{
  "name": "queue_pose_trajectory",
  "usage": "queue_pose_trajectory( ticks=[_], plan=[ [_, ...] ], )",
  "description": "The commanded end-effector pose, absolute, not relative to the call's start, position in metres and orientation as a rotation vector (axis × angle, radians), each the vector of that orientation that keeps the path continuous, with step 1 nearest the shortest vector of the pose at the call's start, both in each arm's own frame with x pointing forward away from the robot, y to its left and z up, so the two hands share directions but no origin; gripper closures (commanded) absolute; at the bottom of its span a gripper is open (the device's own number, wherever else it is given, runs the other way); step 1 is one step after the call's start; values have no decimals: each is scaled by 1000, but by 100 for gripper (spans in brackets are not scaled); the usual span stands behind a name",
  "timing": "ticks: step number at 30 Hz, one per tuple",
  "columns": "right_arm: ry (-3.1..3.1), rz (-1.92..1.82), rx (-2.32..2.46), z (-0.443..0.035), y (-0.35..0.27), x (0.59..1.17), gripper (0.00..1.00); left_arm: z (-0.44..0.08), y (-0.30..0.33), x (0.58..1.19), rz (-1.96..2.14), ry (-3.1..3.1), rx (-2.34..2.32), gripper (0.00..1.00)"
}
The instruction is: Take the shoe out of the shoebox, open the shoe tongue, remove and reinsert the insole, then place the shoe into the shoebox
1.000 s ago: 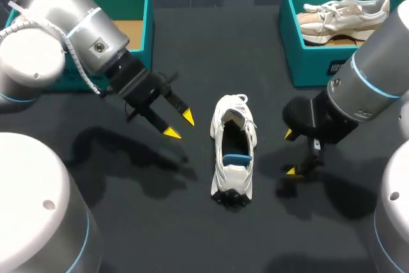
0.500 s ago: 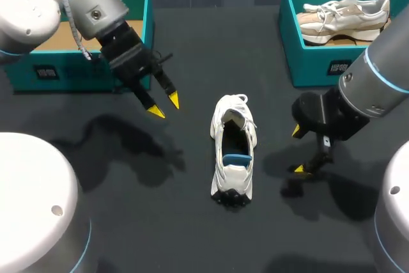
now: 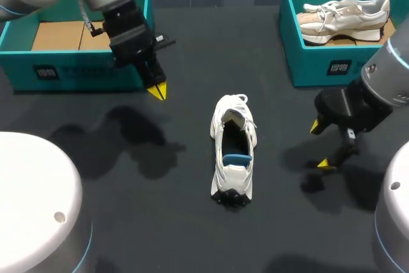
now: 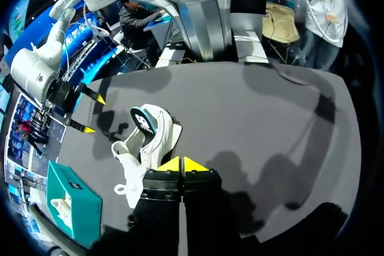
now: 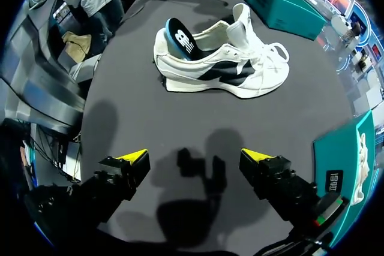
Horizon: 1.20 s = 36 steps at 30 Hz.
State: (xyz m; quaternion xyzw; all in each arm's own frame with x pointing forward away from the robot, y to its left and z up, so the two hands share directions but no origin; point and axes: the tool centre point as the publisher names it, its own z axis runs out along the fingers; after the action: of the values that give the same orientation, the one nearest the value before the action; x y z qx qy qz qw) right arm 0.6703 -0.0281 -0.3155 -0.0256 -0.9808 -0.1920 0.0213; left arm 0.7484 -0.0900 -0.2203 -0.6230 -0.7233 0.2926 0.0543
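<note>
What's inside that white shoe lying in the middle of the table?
In the white shoe, a blue insole shows through the opening at the heel end. Farther forward, the tongue covers the toe end, so whatever lies in there cannot be seen.

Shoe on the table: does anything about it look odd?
Yes. The shoe stands upright, but its blue insole sticks up out of the heel end instead of lying flat inside.
</note>
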Motion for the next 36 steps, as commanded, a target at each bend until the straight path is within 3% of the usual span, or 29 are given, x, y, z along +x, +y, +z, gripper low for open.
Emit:
queue_pose_trajectory(
  ticks=[1,21,36],
  plan=[
    [-3045,-634,-79,-311,-40,661,0,-220,-93,752,833,-2163,-1891,100],
    [-3045,-634,-79,-311,-40,661,0,-198,-138,745,577,-1924,-2166,100],
    [-3045,-634,-79,-311,-40,661,0,-198,-138,745,577,-1924,-2166,100]
  ],
)
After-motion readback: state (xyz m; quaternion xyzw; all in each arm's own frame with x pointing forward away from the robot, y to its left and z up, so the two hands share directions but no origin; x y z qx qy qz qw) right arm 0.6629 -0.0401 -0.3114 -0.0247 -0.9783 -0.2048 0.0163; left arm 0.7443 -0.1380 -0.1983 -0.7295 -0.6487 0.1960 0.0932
